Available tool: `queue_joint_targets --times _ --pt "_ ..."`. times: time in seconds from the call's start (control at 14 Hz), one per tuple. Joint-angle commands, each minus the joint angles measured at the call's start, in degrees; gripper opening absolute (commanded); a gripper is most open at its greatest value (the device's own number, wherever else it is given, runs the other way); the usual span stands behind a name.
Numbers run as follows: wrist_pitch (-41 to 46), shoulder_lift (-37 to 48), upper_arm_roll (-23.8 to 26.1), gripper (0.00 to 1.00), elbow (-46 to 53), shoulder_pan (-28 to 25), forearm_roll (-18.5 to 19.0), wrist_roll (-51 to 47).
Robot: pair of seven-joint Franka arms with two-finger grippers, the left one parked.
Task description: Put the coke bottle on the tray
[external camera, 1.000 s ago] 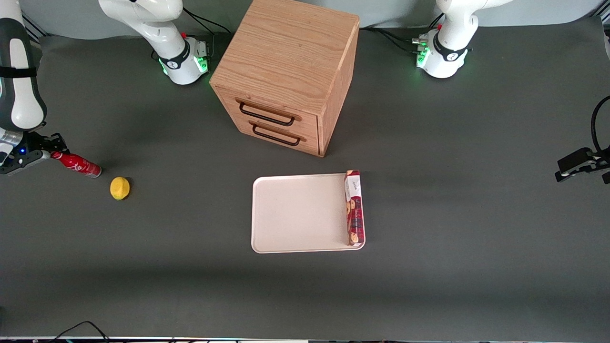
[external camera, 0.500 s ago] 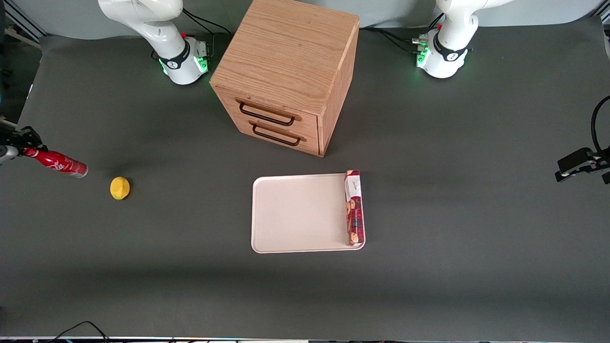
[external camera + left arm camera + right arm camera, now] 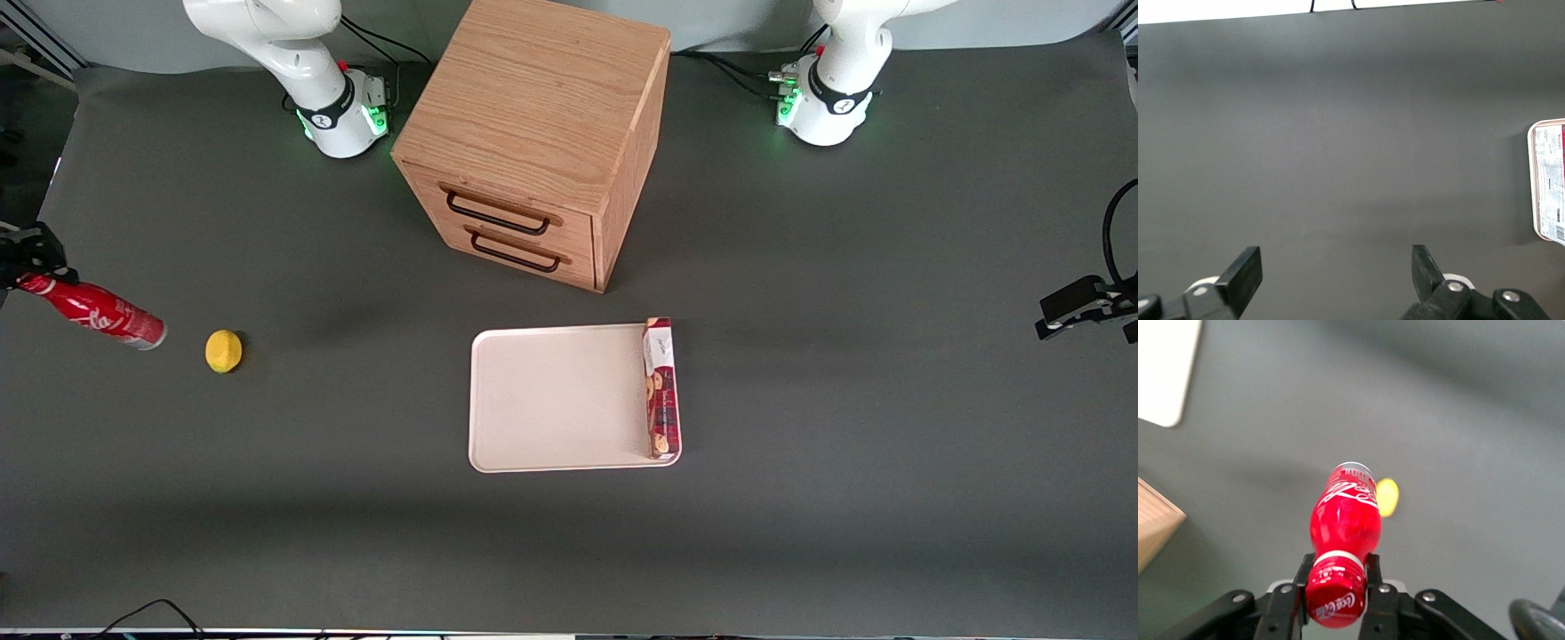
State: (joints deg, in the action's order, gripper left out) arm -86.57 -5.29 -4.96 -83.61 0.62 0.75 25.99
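Note:
My gripper [image 3: 25, 267] is at the working arm's end of the table, at the edge of the front view, shut on the neck of the coke bottle [image 3: 93, 313]. The red bottle hangs nearly upright in the air, silvery base pointing down. In the right wrist view the fingers [image 3: 1373, 570] clamp the bottle [image 3: 1346, 517] just under its red cap. The cream-white tray [image 3: 556, 397] lies flat near the table's middle, in front of the drawer cabinet, well away from the bottle. A corner of the tray [image 3: 1165, 373] shows in the right wrist view.
A yellow lemon [image 3: 223, 351] lies on the table beside the bottle's base, also seen in the right wrist view [image 3: 1387, 497]. A long red biscuit box [image 3: 661, 388] stands on the tray's edge toward the parked arm. A wooden two-drawer cabinet [image 3: 533, 142] stands farther from the camera.
The gripper has carried the bottle up and toward the working arm's end of the table, away from the lemon; the arm has mostly left the front view. In the last half second the bottle rose further.

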Motion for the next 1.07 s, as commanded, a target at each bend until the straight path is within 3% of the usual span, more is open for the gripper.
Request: queue_joint_targets --times 0.0,0.14,0.36,0.71,1.0 --pt "2.2 -5.1 8.9 0.0 7.5 0.4 -3.2 -14.0" --pt "1.1 -8.5 15.9 0.0 8.7 0.3 -4.1 -26.4" --pt "-4.3 -15.3 25.0 0.0 11.4 -1.0 -2.5 -45.4" --pt "-12.7 -26.9 35.6 0.0 10.6 -4.4 10.6 -68.0" --pt "-15.2 -33.7 38.2 0.0 10.6 -6.4 14.5 -75.1"
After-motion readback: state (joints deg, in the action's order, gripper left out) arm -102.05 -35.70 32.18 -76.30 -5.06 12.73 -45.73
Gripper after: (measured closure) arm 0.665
